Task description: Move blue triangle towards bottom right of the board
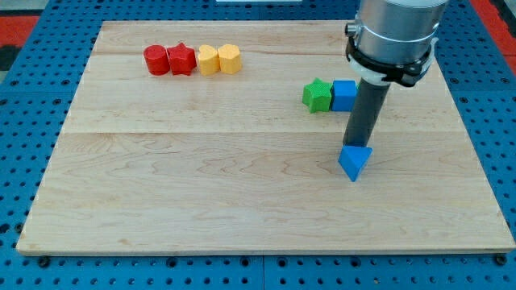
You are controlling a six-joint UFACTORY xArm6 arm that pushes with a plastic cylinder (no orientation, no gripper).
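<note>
The blue triangle (355, 162) lies on the wooden board (201, 185), right of centre and below the green and blue row. My tip (354, 144) touches the triangle's top edge, directly above it in the view. The rod rises from there toward the view's top right and hides the right end of that row.
A green star-like block (318, 95) and a blue cube (344, 95) stand side by side above the triangle. At the view's top left a red cylinder (156, 60), a red star (182, 59), and two yellow blocks (209, 60) (230, 58) form a row.
</note>
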